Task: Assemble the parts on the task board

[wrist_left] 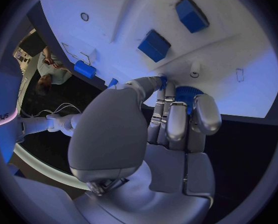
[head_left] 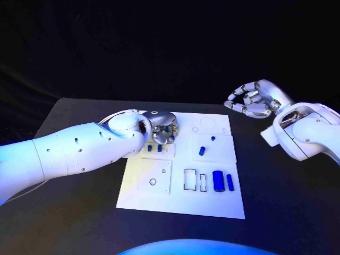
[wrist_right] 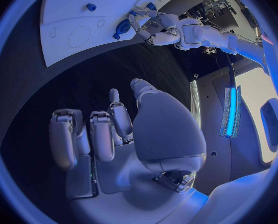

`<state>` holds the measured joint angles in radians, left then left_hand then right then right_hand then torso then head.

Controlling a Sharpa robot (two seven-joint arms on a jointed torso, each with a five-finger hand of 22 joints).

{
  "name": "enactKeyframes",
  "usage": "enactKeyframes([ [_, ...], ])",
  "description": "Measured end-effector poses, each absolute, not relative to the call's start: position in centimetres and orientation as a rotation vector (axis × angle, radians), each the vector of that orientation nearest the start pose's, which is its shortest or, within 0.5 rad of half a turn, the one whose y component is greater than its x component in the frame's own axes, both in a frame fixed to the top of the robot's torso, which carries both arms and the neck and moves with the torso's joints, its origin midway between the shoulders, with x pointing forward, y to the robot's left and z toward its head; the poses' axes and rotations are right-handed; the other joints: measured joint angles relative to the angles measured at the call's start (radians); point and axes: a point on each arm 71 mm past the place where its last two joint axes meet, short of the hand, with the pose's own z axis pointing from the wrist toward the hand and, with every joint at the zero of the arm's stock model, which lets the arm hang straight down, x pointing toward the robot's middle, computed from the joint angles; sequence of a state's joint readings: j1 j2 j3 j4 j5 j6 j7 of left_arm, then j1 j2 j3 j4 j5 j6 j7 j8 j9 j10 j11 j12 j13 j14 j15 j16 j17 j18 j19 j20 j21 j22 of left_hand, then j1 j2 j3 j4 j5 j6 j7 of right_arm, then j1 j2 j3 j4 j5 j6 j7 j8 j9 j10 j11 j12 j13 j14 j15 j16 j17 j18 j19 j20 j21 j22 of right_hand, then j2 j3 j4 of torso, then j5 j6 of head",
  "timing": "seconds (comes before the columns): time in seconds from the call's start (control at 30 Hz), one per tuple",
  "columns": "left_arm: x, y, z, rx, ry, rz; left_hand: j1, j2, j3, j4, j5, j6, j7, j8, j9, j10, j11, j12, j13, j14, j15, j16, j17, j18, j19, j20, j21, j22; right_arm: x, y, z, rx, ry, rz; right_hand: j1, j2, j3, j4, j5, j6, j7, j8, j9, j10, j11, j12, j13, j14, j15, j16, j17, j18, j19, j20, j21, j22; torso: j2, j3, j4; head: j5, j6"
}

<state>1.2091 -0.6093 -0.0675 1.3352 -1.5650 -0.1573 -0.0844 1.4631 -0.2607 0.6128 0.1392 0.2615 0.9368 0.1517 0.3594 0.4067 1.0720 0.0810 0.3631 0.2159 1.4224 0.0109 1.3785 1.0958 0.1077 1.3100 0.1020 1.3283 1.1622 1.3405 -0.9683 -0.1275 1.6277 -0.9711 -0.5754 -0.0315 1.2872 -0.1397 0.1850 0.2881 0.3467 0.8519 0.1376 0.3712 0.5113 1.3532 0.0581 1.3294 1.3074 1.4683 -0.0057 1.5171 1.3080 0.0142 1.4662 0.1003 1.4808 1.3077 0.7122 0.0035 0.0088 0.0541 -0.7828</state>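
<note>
Part (wrist_left: 187, 93) half-hidden in left robot hand (wrist_left: 176, 119)

The board (head_left: 181, 204) is set mid-table (head_left: 78, 114); the left hand (head_left: 162, 129) is placed at its eleven o'clock, the right hand (head_left: 251, 101) past two o'clock.

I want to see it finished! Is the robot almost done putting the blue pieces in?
Not yet. The left hand holds a round blue part at the task board. Blue pieces lie near one edge, beside unfilled outlines. The right hand hovers off the board holding nothing.
</note>
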Motion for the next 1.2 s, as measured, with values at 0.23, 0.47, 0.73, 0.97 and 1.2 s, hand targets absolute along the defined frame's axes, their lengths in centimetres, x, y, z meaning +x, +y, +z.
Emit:
enactKeyframes([
  [0.23, 50.2, 13.2, -19.7, 0.362, 1.737, -0.674, -0.002, -0.002, 0.003, -0.003, 0.000, 0.006, 0.001, -0.009, -0.003, 0.008, 0.002, -0.012, -0.004, 0.000, 0.000, 0.000, -0.007, 0.000, 0.000, 0.000, 0.000, 0.002, 48.2, -24.6, -13.3, 0.332, 1.482, 0.809, 0.000, 0.000, 0.000, 0.000, 0.000, 0.000, 0.000, 0.000, 0.000, 0.000, 0.000, 0.000, 0.000, 0.000, 0.000, 0.000, 0.000, 0.000, 0.000, 0.000, 0.000, 0.000, -0.001, 0.0000, 0.0001, 0.001, 0.003],
  [0.47, 49.7, 14.4, -18.7, 0.321, 1.727, -0.700, -0.004, -0.004, 0.003, -0.003, 0.000, 0.007, 0.000, -0.009, -0.004, 0.013, 0.000, -0.018, -0.005, 0.000, 0.000, 0.000, -0.009, 0.000, 0.004, -0.004, 0.004, 0.004, 48.2, -24.7, -13.3, 0.333, 1.481, 0.805, 0.000, 0.000, 0.000, 0.000, 0.000, 0.000, 0.000, 0.000, 0.000, 0.000, 0.000, 0.000, 0.000, 0.000, 0.000, 0.000, 0.000, 0.000, 0.000, 0.000, 0.000, 0.000, -0.001, 0.0000, 0.0014, 0.001, 0.004],
  [0.73, 49.8, 16.7, -18.6, 0.272, 1.749, -0.681, -0.008, -0.008, 0.003, -0.003, 0.000, 0.007, 0.000, -0.009, -0.004, 0.017, 0.003, -0.018, -0.005, 0.000, 0.000, 0.000, -0.017, 0.000, 0.007, 0.000, 0.004, 0.006, 48.2, -24.9, -13.3, 0.335, 1.480, 0.802, 0.000, 0.000, 0.000, 0.000, 0.000, 0.000, 0.000, 0.000, 0.000, 0.000, 0.000, 0.000, 0.000, 0.000, 0.000, 0.000, 0.000, 0.000, 0.000, 0.000, 0.000, 0.000, 0.000, 0.0000, 0.0012, 0.001, 0.005],
  [0.97, 50.1, 18.3, -18.8, 0.243, 1.776, -0.651, -0.008, -0.008, 0.003, -0.003, 0.000, 0.007, 0.000, -0.009, -0.005, 0.017, 0.003, -0.018, -0.006, 0.000, 0.000, 0.000, -0.020, 0.000, 0.007, 0.000, 0.004, 0.006, 48.1, -24.9, -13.3, 0.336, 1.479, 0.802, 0.000, 0.000, 0.000, 0.000, 0.000, 0.000, 0.000, 0.000, 0.000, 0.000, 0.000, 0.000, 0.000, 0.000, 0.000, 0.000, 0.000, 0.000, 0.000, 0.000, 0.000, 0.000, 0.000, -0.0002, 0.0015, 0.005, 0.004],
  [1.2, 50.3, 18.9, -19.1, 0.230, 1.796, -0.635, -0.008, -0.008, 0.003, -0.003, 0.000, 0.007, 0.000, -0.009, -0.005, 0.017, 0.003, -0.023, -0.005, 0.000, 0.000, 0.000, -0.021, 0.000, 0.007, 0.000, 0.004, 0.006, 48.1, -24.9, -13.3, 0.335, 1.479, 0.803, 0.000, 0.000, 0.000, 0.000, 0.000, 0.000, 0.000, 0.000, 0.000, 0.000, 0.000, 0.000, 0.000, 0.000, 0.000, 0.000, 0.000, 0.000, 0.000, 0.000, 0.000, 0.000, 0.000, -0.0006, 0.0002, 0.009, 0.004],
])
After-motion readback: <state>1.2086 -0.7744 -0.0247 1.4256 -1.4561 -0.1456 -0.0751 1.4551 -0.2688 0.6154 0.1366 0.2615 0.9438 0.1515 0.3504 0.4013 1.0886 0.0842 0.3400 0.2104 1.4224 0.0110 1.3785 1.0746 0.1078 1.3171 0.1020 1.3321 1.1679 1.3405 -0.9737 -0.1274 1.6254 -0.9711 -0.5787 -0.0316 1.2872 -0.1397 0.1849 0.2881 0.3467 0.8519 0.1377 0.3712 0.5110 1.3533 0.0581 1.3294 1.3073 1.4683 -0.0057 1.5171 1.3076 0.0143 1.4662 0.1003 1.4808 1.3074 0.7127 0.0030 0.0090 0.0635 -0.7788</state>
